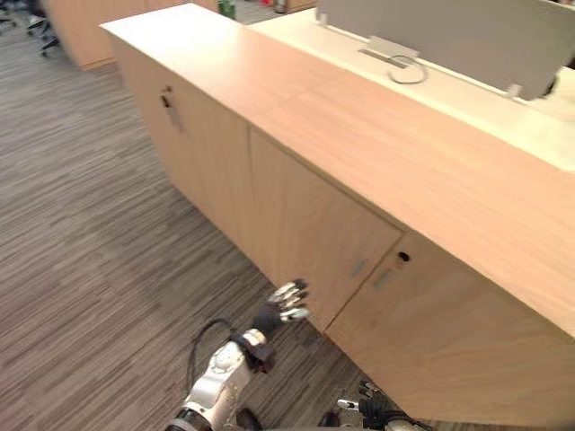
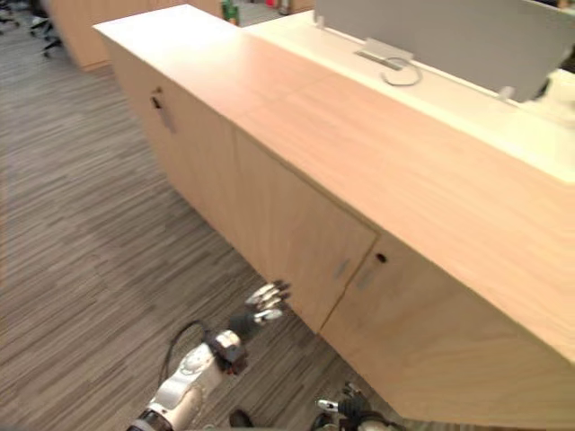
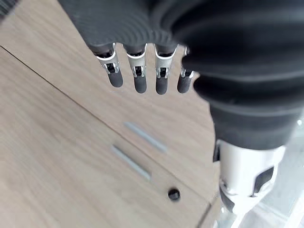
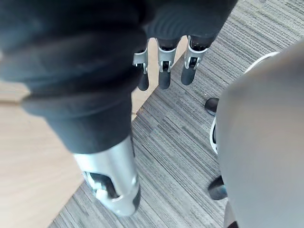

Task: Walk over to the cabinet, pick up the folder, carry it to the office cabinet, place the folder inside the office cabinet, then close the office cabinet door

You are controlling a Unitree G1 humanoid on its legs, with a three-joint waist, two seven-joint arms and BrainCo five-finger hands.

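I am looking down on a long, low cabinet of pale wood [image 1: 269, 184] that runs from far left to near right. Its flat wooden top [image 1: 404, 153] overhangs the front a little. Every door I can see on it is shut and flush. The middle door [image 1: 310, 224] and the near right door [image 1: 458, 341] meet at a thin seam. A slim grey bar handle [image 1: 358, 268] sits just left of that seam and a matching second handle [image 1: 383, 279] just right of it. A small dark round keyhole [image 1: 403, 257] sits on the right door, near its top corner. The far left door [image 1: 193, 148] carries a small dark fitting [image 1: 168, 103] near its top edge.
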